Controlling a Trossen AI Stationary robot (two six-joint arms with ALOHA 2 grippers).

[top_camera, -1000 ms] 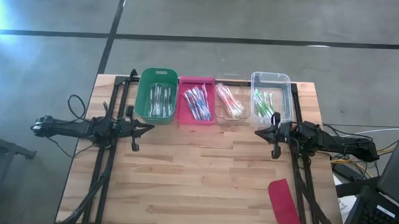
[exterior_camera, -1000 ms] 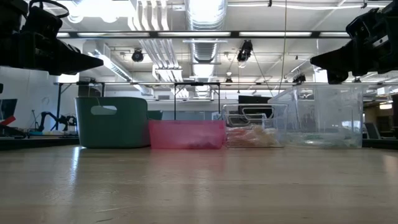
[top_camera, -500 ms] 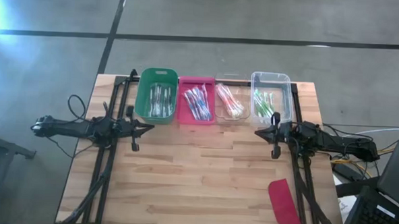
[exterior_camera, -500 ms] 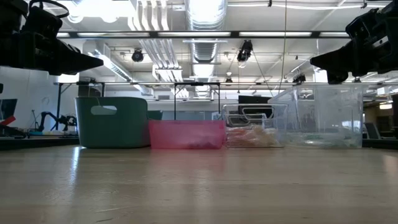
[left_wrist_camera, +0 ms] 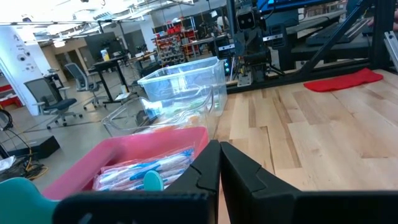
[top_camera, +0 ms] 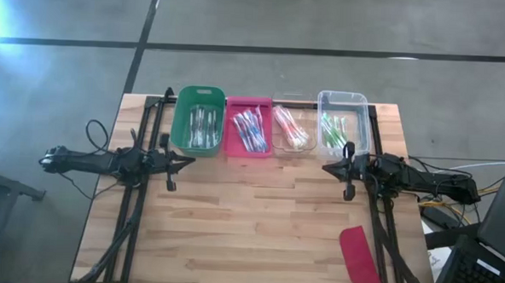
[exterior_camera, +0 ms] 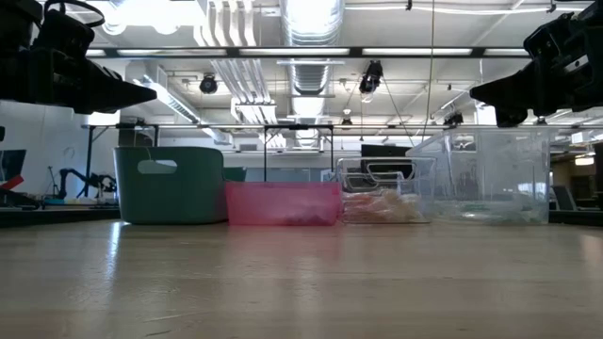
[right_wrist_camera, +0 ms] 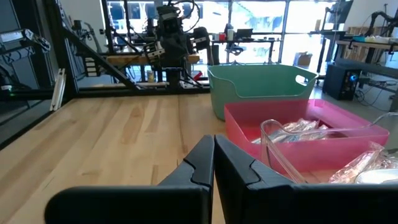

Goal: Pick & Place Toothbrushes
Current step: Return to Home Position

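"Where were the toothbrushes (top_camera: 250, 129) just then?"

"All in the four bins lined up along one edge of the worktop (top_camera: 249, 227). The pale ones were in the green bin (top_camera: 200, 91), the blue in the red bin (top_camera: 248, 99), the pink and orange in the small clear bin (top_camera: 290, 99), and the green in the tall clear bin (top_camera: 343, 95). Sorted by colour, I'd say. None lay loose on the wood."

"And the arms?"

"The left gripper (top_camera: 188, 162) hung over the left side and the right gripper (top_camera: 326, 168) over the right. Both were lifted off the wood and pointed at each other, fingers pressed together on nothing. To me it looked like a parked pose — clear of the bins, with nothing left to fetch. Only a red cloth (top_camera: 358, 255) lay off by the right corner, opposite the bins."
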